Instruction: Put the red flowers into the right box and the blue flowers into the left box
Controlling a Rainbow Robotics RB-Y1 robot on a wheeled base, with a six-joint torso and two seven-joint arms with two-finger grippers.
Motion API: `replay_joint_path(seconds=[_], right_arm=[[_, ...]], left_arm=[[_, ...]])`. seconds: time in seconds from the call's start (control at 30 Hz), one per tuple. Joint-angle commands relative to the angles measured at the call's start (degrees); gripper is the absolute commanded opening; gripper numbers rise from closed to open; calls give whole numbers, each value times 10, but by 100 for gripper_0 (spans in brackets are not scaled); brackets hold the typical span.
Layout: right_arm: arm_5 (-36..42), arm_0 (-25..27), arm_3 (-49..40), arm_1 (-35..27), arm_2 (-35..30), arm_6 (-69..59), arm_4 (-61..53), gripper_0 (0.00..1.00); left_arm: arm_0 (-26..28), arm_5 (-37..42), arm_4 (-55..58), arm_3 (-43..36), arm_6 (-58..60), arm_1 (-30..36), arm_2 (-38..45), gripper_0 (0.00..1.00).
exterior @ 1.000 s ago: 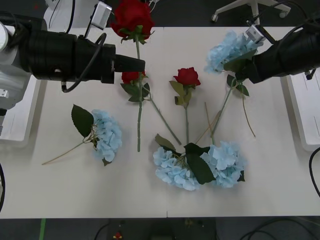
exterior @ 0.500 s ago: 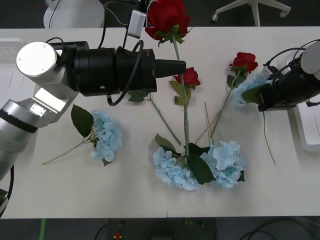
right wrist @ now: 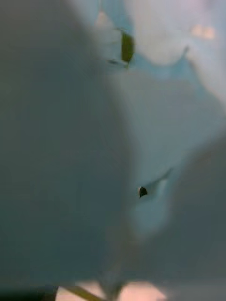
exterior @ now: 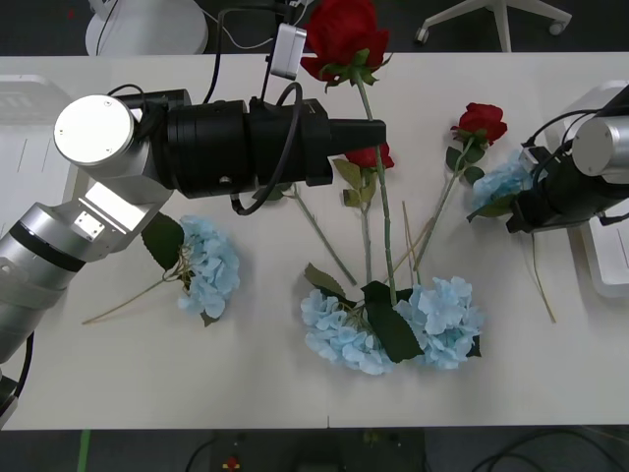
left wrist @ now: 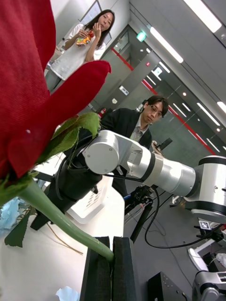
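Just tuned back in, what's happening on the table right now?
Only the left arm is carrying a flower. The left end effector is shut on a red rose stem, holding it above mid-table. The right end effector is releasing a blue flower near the right box. Three roses and four blue flowers lie on the table.

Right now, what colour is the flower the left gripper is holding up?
Red, with a green stem; the rose in the left gripper shows best in the front view.
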Motion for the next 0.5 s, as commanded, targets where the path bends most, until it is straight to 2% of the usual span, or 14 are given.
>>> replay_joint_path(seconds=[0.03,0.23,0.3,0.5], right_arm=[[17,-24,-9,-52,0,81,-56,100],[92,-24,-49,-108,-23,173,-192,100],[119,-24,-51,-130,-23,203,-283,100],[157,0,-68,-140,-23,255,-446,100]], left_arm=[[8,-6,9,-23,-64,13,-4,0],[8,-6,9,-23,-64,13,-4,0],[8,-6,9,-23,-64,13,-4,0],[8,-6,9,-23,-64,13,-4,0]])
